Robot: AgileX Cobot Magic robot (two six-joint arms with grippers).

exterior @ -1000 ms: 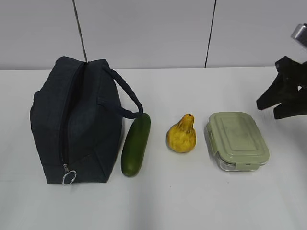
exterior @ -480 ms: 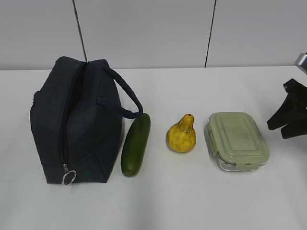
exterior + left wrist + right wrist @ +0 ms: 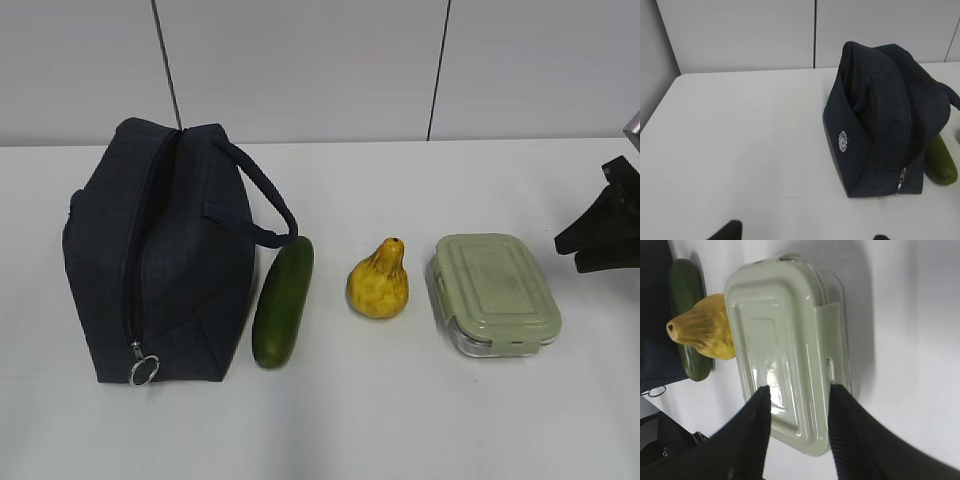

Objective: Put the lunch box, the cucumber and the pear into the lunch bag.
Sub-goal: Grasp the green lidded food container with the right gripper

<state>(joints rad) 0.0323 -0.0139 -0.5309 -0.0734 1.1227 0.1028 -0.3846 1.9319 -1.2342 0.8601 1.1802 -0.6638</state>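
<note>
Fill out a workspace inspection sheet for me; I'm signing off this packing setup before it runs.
Surface: white table, bare around the items.
Job's things: lunch bag unzipped; cucumber beside it; pear upright; lunch box, lid on. All outside the bag.
Clutter: nothing seen.
Grippers: right gripper open, empty, just right of the lunch box; left gripper barely in view, fingertips apart.
Cables: nothing seen.
Surroundings: grey panelled wall.
</note>
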